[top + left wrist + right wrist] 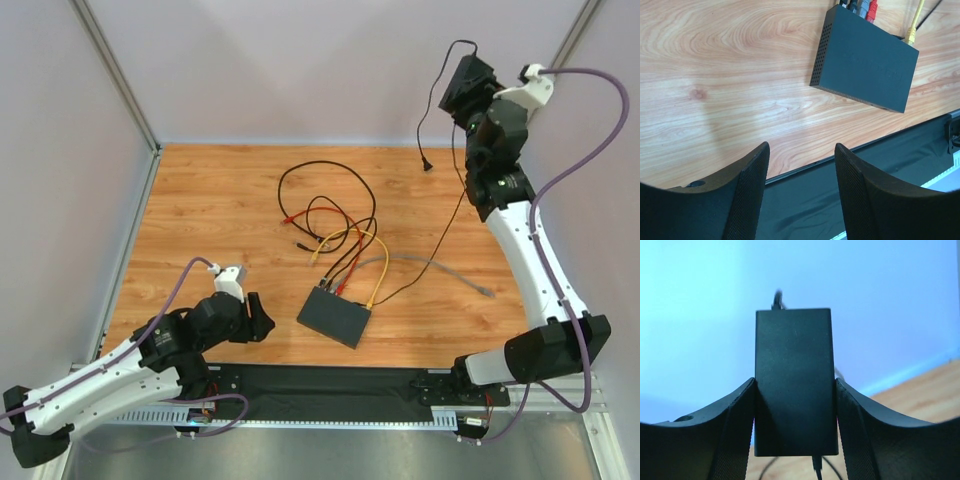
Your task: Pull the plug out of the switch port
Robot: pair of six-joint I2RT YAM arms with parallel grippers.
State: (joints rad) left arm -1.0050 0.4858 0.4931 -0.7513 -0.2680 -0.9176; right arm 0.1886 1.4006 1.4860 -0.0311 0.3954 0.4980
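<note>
The switch (335, 315) is a flat black box near the table's front middle, with yellow, red, grey and black plugs (340, 283) in its far edge. It also shows in the left wrist view (865, 60), with a yellow plug (911, 34) and a red plug (872, 11) in its sockets. My left gripper (258, 318) is open and empty, low over the front edge, left of the switch. My right gripper (468, 92) is raised high at the back right, shut on the black power adapter (794, 380), whose thin cord (432, 110) dangles with a free end.
Loose black, red, yellow and grey cables (330, 215) loop over the wooden table (220, 220) behind the switch. A grey cable (450, 272) trails to the right. A black mat (330, 385) lines the front edge. Grey walls enclose the sides and back.
</note>
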